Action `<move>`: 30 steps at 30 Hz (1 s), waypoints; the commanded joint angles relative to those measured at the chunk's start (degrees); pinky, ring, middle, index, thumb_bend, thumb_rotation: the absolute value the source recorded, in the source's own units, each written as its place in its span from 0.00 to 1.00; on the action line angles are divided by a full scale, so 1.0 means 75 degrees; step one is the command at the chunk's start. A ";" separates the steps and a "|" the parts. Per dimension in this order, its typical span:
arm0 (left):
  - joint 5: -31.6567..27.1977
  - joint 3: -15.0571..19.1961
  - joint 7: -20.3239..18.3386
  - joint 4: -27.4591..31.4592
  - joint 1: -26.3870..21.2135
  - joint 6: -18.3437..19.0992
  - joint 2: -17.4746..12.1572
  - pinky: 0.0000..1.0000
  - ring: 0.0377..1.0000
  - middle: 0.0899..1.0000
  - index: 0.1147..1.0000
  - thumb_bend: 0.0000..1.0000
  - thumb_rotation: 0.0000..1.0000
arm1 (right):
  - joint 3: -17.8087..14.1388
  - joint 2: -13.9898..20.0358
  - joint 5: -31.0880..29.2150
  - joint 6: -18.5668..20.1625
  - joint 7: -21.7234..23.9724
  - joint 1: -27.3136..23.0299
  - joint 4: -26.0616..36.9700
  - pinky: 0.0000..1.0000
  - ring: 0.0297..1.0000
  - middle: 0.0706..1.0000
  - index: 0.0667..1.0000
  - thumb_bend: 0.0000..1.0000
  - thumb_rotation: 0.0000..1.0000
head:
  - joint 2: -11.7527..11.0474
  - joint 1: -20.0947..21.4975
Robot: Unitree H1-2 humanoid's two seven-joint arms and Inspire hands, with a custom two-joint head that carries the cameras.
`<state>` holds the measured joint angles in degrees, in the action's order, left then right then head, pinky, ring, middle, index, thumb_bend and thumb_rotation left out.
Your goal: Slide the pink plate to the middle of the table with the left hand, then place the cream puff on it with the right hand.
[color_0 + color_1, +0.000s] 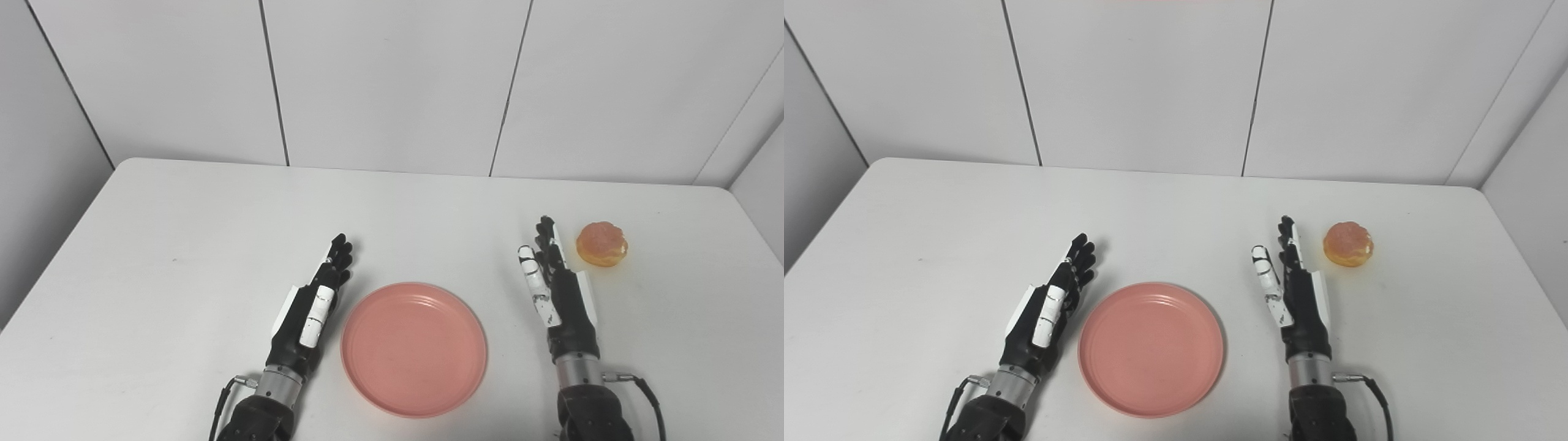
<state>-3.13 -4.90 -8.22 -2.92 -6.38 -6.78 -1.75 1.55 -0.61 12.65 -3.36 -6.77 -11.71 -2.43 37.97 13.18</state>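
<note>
Fingers of both hands are stretched out and hold nothing, the left hand (312, 306) just beside the pink plate (414, 349) between the arms, probably placed for pushing it, the right hand (560, 288) near the cream puff (602, 244) on the table (184, 245).

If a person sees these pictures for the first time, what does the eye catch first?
The pink plate near the table's front edge stands out, lying empty between the two robot hands. The cream puff sits farther back on the right, just beyond the open right robot hand.
</note>
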 commanded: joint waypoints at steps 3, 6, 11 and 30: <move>0.0080 0.0057 0.0105 -0.0487 0.0126 -0.0604 0.0060 1.00 1.00 1.00 1.00 0.73 1.00 | -0.0080 0.0127 0.0284 -0.0457 -0.0315 -0.0339 0.0156 0.98 0.98 0.98 0.98 0.60 0.91 | -0.0022 0.0009; 0.0156 0.0079 0.0177 -0.0630 0.0094 -0.0816 0.0080 1.00 1.00 1.00 1.00 0.74 1.00 | -0.0092 0.0218 0.0444 -0.0412 -0.0426 -0.0405 0.0172 0.98 0.99 0.98 0.99 0.60 0.89 | -0.0010 0.0023; 0.0190 0.0109 0.0243 -0.0822 0.0036 -0.0905 0.0108 1.00 1.00 1.00 1.00 0.76 1.00 | -0.0089 0.0496 0.1002 -0.0726 -0.0764 -0.0619 -0.0029 0.95 0.96 0.97 0.97 0.56 0.85 | -0.0005 0.0139; 0.0394 0.0205 0.0499 -0.1083 -0.0015 -0.0739 0.0129 1.00 1.00 1.00 1.00 0.71 1.00 | -0.0464 0.1539 0.2464 0.0437 -0.1063 -0.1208 -0.0193 0.92 0.98 1.00 0.98 0.63 0.61 | 0.0056 0.0465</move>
<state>0.25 -3.57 -4.71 -6.97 -8.86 -12.05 -0.89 -1.55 9.66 29.84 -1.71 -13.65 -18.45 -4.22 38.41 16.70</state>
